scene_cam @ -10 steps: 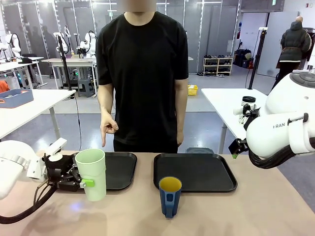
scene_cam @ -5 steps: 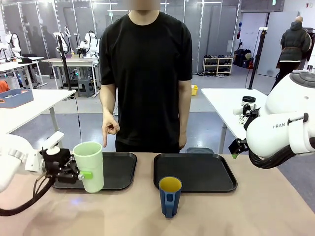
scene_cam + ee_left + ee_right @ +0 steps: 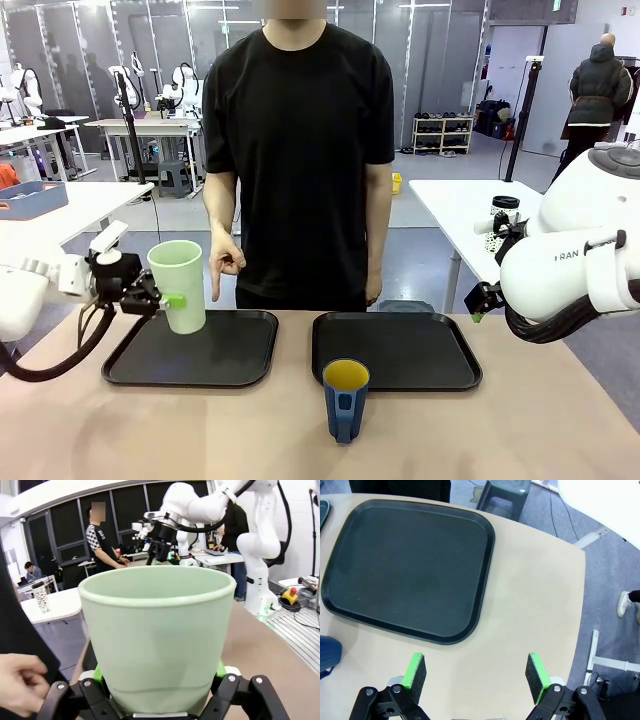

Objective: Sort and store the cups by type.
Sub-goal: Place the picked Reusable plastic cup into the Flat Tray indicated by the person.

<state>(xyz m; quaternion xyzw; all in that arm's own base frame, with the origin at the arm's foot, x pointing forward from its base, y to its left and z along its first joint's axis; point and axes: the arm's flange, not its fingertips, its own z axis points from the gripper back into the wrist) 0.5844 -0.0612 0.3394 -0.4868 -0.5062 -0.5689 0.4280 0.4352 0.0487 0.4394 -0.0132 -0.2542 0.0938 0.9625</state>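
Pale green tumbler (image 3: 178, 285) is now riding clear of the table (image 3: 520, 430), lifted and carried back over the left tray (image 3: 225, 352). Left claw (image 3: 172, 300) is clamping its lower wall, so placement looks next. Blue cup (image 3: 345, 400) is standing untouched on the table. Right claw (image 3: 476, 672) is hanging spread and empty. Right arm (image 3: 570, 275) is showing part-legible lettering, "RAN".

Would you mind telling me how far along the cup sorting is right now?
Done: nothing stored; both the left tray and the right tray are bare. In hand: the left gripper holds the green tumbler in the air over the left tray, near the person's pointing hand. Left: the blue cup stands on the table before the right tray; the right gripper is open.
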